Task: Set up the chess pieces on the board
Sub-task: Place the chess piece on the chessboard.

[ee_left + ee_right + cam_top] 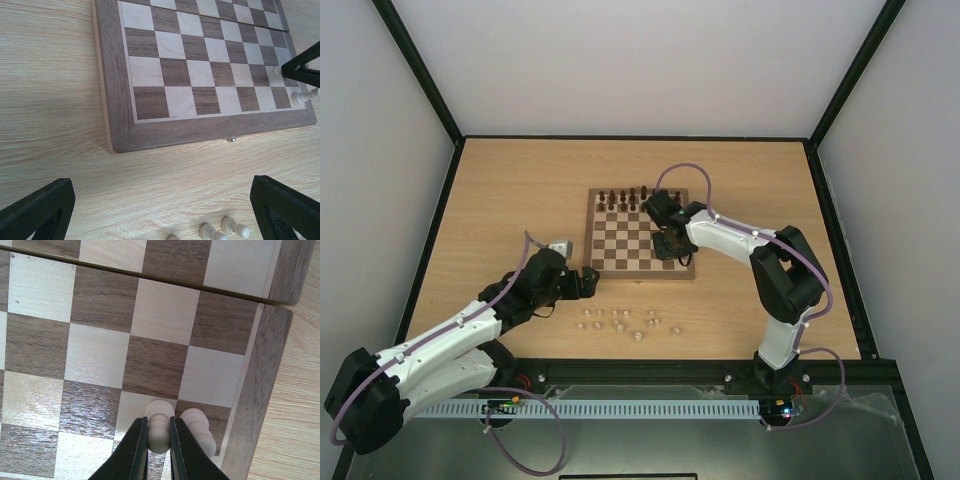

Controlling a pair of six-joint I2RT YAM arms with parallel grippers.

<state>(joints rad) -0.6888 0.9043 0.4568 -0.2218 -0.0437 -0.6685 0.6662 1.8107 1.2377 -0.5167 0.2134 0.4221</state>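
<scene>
Right hand (158, 431) | pinches chess piece (159, 412) | left hand (160, 210) | wide open

White arms (440, 345), black joints (785, 278), purple cables (685, 168)

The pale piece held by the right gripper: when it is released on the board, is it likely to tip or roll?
Probably tippy: the pale piece in the right gripper looks slim for its height. A neighbouring piece sits right beside it, so a nudge might topple both. Its rounded body would likely roll if felled.
</scene>
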